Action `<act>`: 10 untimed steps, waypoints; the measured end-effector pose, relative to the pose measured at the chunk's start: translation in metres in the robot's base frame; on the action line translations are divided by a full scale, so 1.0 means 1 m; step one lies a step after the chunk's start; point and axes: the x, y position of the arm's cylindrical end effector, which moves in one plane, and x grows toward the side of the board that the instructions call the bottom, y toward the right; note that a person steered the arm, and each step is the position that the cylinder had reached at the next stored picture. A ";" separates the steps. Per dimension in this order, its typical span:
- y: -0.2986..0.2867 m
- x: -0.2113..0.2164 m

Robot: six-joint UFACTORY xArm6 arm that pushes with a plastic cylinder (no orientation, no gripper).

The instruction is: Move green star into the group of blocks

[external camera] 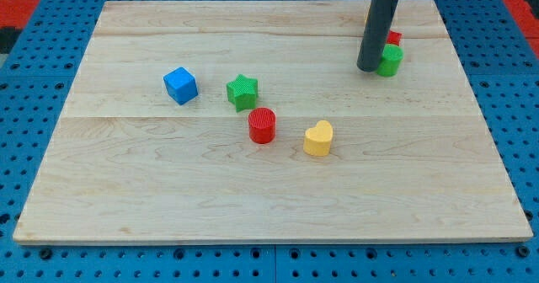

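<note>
The green star (242, 91) lies left of the board's middle, with a blue cube (180, 85) to its left, a red cylinder (262, 125) just below it to the right, and a yellow heart (318, 138) further right. My tip (368, 67) rests on the board near the view's top right, far right of the star. It touches or nearly touches a green cylinder. A red block (393, 38) shows behind the rod.
The wooden board (269, 190) sits on a blue pegboard surface. A yellow sliver peeks from behind the rod at the top (365, 17).
</note>
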 end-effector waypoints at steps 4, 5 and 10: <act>-0.043 0.031; -0.094 0.029; -0.184 0.056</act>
